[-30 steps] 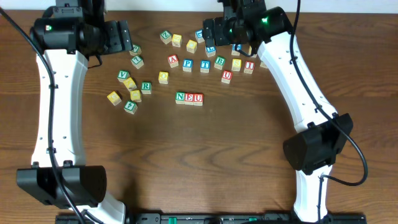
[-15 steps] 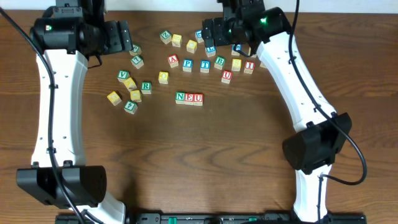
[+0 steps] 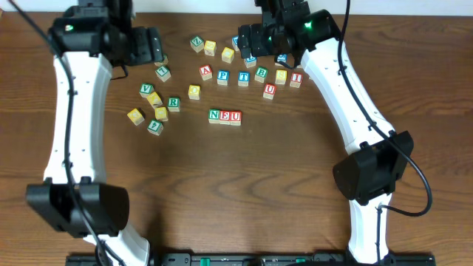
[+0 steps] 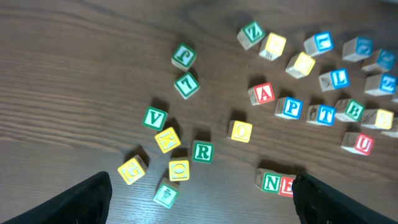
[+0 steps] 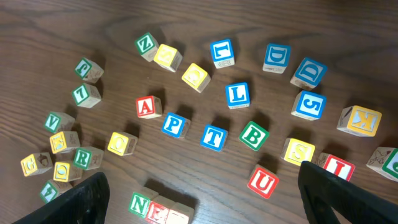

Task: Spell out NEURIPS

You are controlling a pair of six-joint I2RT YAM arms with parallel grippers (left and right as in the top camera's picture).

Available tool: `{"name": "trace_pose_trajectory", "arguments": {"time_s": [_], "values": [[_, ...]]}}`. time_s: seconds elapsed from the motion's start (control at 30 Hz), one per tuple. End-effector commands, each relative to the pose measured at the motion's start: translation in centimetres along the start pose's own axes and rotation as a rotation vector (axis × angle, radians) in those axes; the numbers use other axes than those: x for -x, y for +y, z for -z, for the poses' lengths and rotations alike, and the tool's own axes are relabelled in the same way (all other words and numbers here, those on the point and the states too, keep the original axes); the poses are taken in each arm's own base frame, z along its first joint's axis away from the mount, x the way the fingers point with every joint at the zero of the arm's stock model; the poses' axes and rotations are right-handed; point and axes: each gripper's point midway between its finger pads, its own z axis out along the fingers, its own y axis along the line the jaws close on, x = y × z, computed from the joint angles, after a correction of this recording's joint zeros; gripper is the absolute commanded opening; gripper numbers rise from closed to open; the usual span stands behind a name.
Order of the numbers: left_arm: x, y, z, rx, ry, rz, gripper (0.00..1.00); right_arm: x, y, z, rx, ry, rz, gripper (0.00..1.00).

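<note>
N-E-U row [image 3: 225,116] ctr, R cube [image 3: 174,103] to its L (P cube [image 3: 223,76], I cube [image 3: 296,78] behind)

- Two white arms: the left arm [image 3: 70,111] and the right arm [image 3: 347,89].
- Green-lettered cubes [image 5: 254,135]: nine, I think; one is half cut off at the right wrist view's edge, so its colour is hard to be sure of.
- Yellow cubes [image 5: 194,76]: eight.
- Blue-lettered cubes [image 5: 237,94]: seven.
- Red-lettered cubes [image 5: 263,182]: five.
- That makes twenty-nine cubes in all.
</note>
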Motion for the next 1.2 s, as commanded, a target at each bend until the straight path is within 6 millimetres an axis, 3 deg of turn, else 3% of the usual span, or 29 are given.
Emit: {"name": "trace_pose_trajectory", "arguments": {"time_s": [0.0, 0.33, 0.43, 0.87, 1.17], "values": [[-0.3, -0.1, -1.6, 0.004, 0.035, -0.006, 0.91, -0.1, 0.4, -0.3, 0.006, 0.005, -0.009, 0.92], [-1.2, 0.1, -2.5, 0.011, 0.081, -0.003, 0.91, -0.2, 0.3, -0.3, 0.004, 0.012, -0.009, 0.92], [-1.9, 0.1, -3.0, 0.014, 0.107, -0.004, 0.86, -0.2, 0.3, -0.3, 0.004, 0.012, -0.009, 0.92], [-6.1, -2.1, -9.7, 0.015, 0.274, -0.065, 0.77, -0.5, -0.6, -0.2, -0.011, 0.029, -0.022, 0.92], [-7.8, -1.4, -13.1, 0.055, 0.349, -0.07, 0.68, -1.1, -3.1, 0.1, -0.046, 0.067, -0.061, 0.92]]}}
